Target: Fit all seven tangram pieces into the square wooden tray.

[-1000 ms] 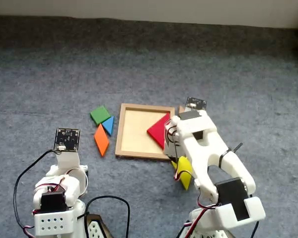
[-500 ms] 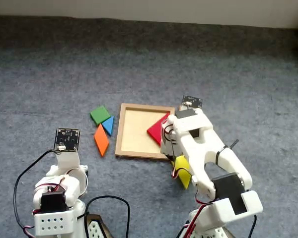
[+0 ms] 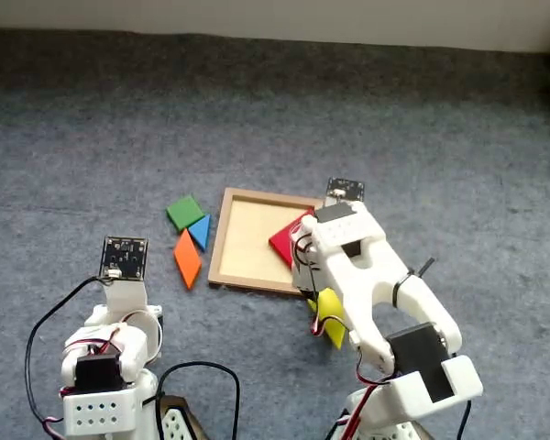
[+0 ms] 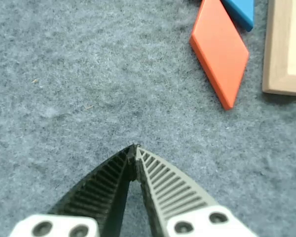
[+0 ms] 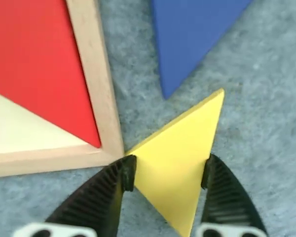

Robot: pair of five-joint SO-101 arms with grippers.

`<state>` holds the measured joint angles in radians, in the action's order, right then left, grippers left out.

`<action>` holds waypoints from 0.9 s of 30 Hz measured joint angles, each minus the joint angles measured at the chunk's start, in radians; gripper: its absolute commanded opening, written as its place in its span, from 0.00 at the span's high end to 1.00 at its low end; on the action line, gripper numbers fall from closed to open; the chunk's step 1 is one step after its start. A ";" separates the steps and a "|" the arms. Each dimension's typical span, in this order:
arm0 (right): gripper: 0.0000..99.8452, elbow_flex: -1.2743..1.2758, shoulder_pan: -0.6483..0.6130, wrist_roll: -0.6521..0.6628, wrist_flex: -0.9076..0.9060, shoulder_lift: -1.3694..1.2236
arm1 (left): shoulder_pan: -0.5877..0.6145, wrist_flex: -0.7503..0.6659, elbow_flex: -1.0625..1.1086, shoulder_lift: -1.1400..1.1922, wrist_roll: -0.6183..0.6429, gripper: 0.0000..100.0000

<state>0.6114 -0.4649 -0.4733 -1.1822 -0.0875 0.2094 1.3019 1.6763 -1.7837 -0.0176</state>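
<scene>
1. Placement: the tray (image 3: 247,247) lies mid-carpet (image 3: 394,137) with the red triangle (image 3: 287,240) in its right half. The green square (image 3: 184,212), small blue triangle (image 3: 200,231) and orange parallelogram (image 3: 187,258) sit just left of it.
2. The right gripper (image 5: 168,168) pinches the yellow triangle (image 5: 180,163), one corner touching the tray's near right corner. The wrist view adds a large blue triangle (image 5: 192,34) beside it, under the right arm (image 3: 376,284) from above.
3. The left gripper (image 4: 134,150) is closed tip to tip over bare carpet, nearer than the orange parallelogram.
4. Since a second ago the right arm has drawn left — yellow triangle and tray shifted slightly with it.
</scene>
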 measured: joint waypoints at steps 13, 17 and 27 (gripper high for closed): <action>1.00 -0.249 -0.026 0.365 -0.325 -0.061 | 0.000 0.000 0.000 0.000 0.000 0.99; 1.00 -0.264 -0.026 0.482 -0.361 -0.061 | 0.000 0.000 0.000 0.000 0.000 0.99; 1.00 -0.081 -0.029 0.471 -0.261 0.333 | 0.000 0.000 0.000 0.000 0.000 0.99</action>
<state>0.5301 -0.4941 -0.0023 -1.4431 0.2455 0.2094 1.3019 1.6763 -1.7837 -0.0176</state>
